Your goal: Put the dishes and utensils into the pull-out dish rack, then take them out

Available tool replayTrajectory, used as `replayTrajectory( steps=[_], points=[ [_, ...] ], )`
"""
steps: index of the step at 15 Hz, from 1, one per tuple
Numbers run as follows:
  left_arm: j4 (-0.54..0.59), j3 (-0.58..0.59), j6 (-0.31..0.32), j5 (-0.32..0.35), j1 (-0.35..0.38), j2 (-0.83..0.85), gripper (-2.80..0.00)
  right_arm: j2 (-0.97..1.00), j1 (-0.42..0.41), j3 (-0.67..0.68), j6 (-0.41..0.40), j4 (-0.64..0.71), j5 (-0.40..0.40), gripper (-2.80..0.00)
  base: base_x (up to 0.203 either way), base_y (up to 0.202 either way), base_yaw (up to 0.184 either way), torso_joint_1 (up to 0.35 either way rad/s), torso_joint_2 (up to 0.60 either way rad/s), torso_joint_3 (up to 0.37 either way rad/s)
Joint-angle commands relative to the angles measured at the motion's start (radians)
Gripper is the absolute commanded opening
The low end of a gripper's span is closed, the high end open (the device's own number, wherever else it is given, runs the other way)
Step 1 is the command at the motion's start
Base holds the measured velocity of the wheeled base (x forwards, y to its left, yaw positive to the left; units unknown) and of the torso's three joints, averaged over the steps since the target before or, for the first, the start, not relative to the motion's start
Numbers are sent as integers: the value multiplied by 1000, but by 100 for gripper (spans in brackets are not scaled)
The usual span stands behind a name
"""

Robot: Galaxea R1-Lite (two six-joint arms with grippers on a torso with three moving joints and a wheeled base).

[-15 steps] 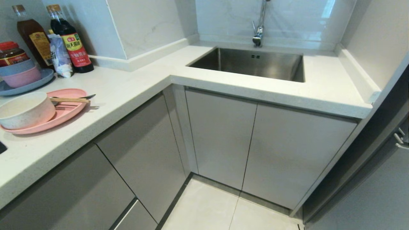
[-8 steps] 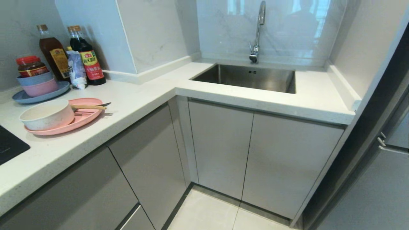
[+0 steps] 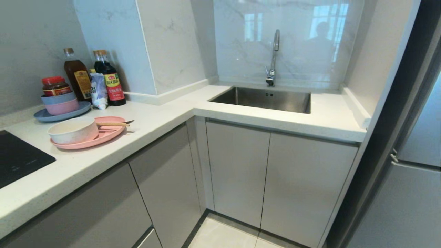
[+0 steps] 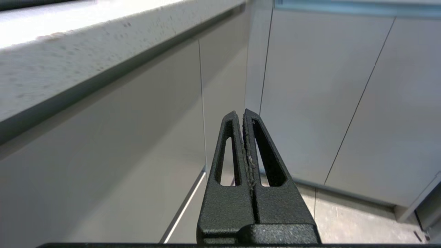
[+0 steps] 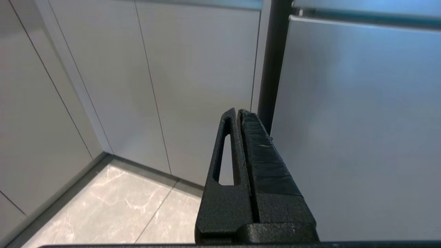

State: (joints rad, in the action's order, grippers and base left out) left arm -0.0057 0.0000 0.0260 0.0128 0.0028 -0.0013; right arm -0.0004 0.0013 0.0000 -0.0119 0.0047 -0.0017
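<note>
1. Two claws, both pressed closed and empty: left claw [image 4: 244, 115] hangs low in front of grey cabinet fronts [image 4: 144, 144] below the surface edge; right claw [image 5: 237, 113] hangs near the floor beside a grey fridge door [image 5: 361, 131].
2. Neither arm shows in the head view.
3. Large round flat pink plate [image 3: 110, 133] sits on the white speckled surface [image 3: 162, 117], left side.
4. Small cream-white speckled bowl [image 3: 73, 130] rests on that plate.
5. Light wooden chopsticks [image 3: 112, 124] lie across the plate beside the bowl; slim silver fork tip [image 3: 129, 121] pokes out past them.
6. Cabinet fronts all closed; pull-out rack not visible.
7. Steel sink [image 3: 265, 99] with chrome tap [image 3: 274, 55] is well apart, at the back right.
</note>
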Motion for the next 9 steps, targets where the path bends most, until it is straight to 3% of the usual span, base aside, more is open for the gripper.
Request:
replayTrajectory(
  steps=[1, 3, 5, 9],
  points=[
    [0, 0, 0, 0, 0, 1, -280, -1, 0, 0, 0, 0, 0, -280, 0, 0, 0, 7, 7, 198],
    [0, 0, 0, 21, 0, 1, -280, -1, 0, 0, 0, 0, 0, -280, 0, 0, 0, 2, 4, 202],
    [0, 0, -1, -4, 0, 1, -280, -1, 0, 0, 0, 0, 0, -280, 0, 0, 0, -2, 3, 144],
    [2, 0, -12, -10, 0, 1, -280, -1, 0, 0, 0, 0, 0, -280, 0, 0, 0, 1, 1, 23]
  ],
)
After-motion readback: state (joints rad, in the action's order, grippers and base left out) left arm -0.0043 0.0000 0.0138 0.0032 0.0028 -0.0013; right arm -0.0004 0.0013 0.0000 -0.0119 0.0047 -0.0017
